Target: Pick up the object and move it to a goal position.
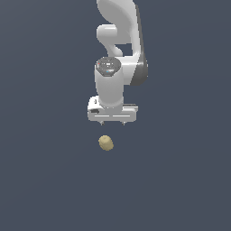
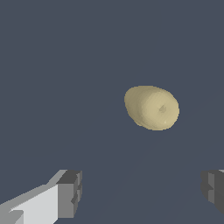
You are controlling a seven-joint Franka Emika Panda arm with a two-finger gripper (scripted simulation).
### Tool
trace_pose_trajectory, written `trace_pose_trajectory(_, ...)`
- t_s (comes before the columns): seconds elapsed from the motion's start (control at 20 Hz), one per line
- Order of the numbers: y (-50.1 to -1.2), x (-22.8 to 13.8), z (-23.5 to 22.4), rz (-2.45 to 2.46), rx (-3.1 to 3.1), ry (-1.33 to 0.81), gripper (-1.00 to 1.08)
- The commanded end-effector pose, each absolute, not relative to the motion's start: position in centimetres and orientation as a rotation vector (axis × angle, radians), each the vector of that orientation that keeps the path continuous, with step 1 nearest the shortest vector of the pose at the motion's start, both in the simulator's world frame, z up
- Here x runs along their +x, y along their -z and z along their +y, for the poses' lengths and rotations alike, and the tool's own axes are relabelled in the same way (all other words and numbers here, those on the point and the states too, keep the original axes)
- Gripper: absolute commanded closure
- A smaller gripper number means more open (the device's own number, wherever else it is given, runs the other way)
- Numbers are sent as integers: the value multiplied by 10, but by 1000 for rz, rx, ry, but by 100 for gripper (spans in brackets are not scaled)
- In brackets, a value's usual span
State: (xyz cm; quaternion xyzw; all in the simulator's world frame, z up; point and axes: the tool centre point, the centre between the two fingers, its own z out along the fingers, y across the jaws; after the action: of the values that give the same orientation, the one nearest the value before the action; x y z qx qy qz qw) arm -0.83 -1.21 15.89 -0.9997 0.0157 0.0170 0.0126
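In the exterior view, the white Panda arm (image 1: 118, 54) reached down from the top of the picture, its wrist turned so that the broad white gripper (image 1: 112, 123) faced the flat dark slate-blue surface (image 1: 45, 180) below. Only two short stubs of the fingers (image 1: 102, 122) showed under the gripper's body, set well apart from each other. The object (image 1: 106, 143), a small tan-yellow, egg-shaped lump, lay on the surface just beyond the gripper, a little toward the exterior view's left of the gripper's middle. A clear strip of surface separated it from the fingers, so nothing touched it. It was plainly narrower than the gripper's body.

In the wrist view, the object (image 2: 152, 107) showed large and matte, with a small dimple on its face, resting on the same dark surface (image 2: 52, 65). The two fingers appeared at the edge of the picture, one (image 2: 69, 194) with a pale link leading to a grey pad, the other (image 2: 213, 191) only partly in frame. They stood spread wide, with bare surface between them, and held nothing. The object lay ahead of them, outside the gap, apart from both pads.
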Motion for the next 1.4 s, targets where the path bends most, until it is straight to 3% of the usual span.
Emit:
trace_pose_trajectory(0.0,-159,-8,-12,49,-3116,-53,-92)
trace_pose_trajectory(0.55,-178,-2,-6,38,-3139,-10,-92)
trace_pose_trajectory(1.35,-132,32,-40,-145,-3138,-2,-92)
